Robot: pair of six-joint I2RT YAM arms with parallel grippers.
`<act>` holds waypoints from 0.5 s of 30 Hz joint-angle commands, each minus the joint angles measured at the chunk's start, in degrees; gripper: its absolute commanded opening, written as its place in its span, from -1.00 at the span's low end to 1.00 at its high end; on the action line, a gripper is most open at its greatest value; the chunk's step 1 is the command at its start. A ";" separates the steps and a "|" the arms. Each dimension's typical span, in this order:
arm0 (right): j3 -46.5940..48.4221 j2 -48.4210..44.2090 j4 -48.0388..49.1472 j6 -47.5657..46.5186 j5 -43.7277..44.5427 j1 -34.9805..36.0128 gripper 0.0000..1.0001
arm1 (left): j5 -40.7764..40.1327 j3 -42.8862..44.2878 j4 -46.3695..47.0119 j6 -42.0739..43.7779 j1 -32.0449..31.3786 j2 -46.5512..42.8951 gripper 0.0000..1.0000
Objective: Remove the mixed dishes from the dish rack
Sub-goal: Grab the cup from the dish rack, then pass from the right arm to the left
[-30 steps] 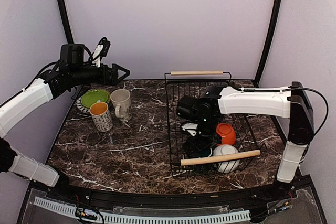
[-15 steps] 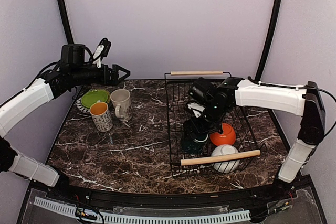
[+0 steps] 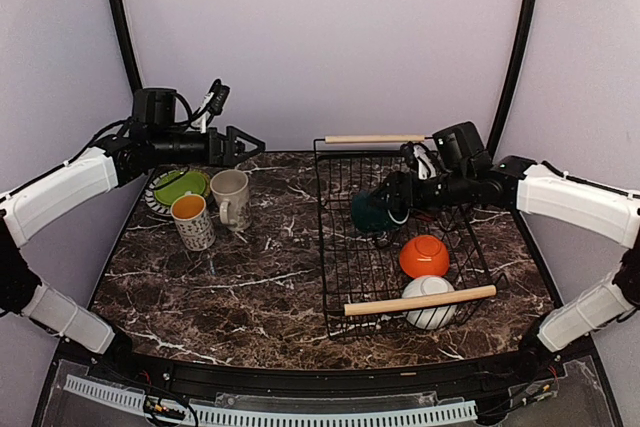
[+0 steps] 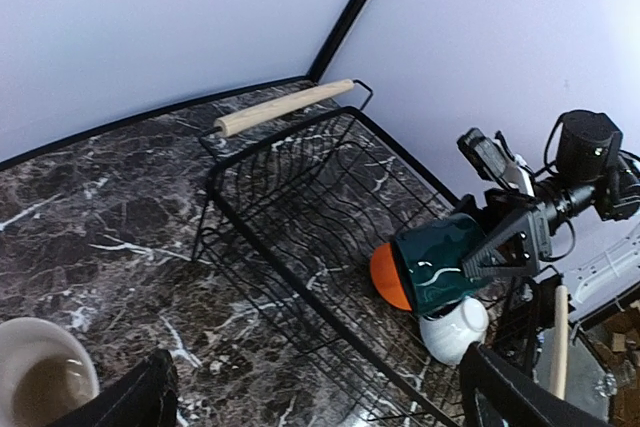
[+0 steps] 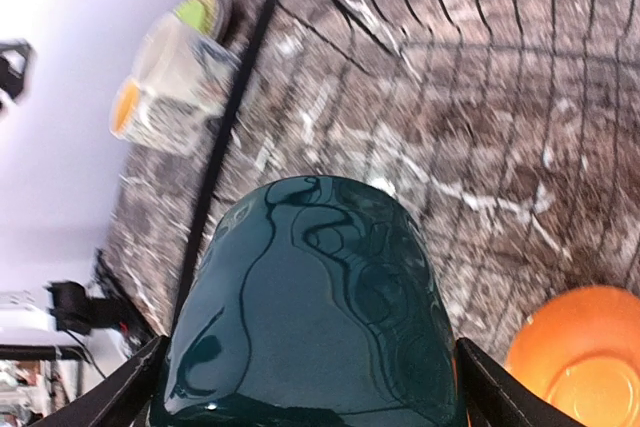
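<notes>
**Top external view:** the right gripper point(image 3: 388, 207) is clamped on a small dark green glazed cup point(image 3: 368, 214), holding it on its side in the air over the left half of a large rectangular black wire dish rack point(image 3: 323, 247) with two light wooden rod handles; an orange bowl point(image 3: 424, 256), base up, and a white bowl point(image 3: 431, 307) lie inside the rack towards its near right corner; the left gripper point(image 3: 247, 144) hangs above the far left of the dark marble table point(image 3: 250, 282), fingers spread and empty; a lime-green plate point(image 3: 180, 187) rests on a grey-and-white radial-patterned plate point(image 3: 152, 204); a cream mug point(image 3: 231, 197) and a patterned white mug with orange inside point(image 3: 191, 221) stand upright just beside them.

**Left wrist view:** both black fingers point(image 4: 135, 402) sit wide apart at the lower corners, nothing between them; the cup hangs above both bowls.

**Right wrist view:** the cup fills the gap between the fingertips point(image 5: 112, 402); the rack floor lies below it.
</notes>
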 commanded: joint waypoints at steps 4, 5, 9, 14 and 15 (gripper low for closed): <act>0.21 -1.07 24.26 5.22 -9.06 -1.27 -1.00 | 18.58 -2.09 12.50 -9.11 -1.48 3.03 0.91; 0.20 -0.53 26.57 5.75 -10.69 -1.24 -1.00 | 19.62 -2.23 13.44 -9.81 -1.71 3.26 0.92; 1.35 2.65 36.20 8.82 -16.68 -1.06 -1.00 | 24.58 -2.91 18.07 -13.86 -3.55 4.59 0.91; 4.69 6.90 44.13 11.13 -19.46 0.40 -1.00 | 26.54 -4.29 23.80 -17.74 -5.67 6.11 0.91; 5.19 7.51 45.46 11.59 -20.00 0.74 -1.00 | 26.76 -4.43 24.14 -18.38 -6.06 6.30 0.91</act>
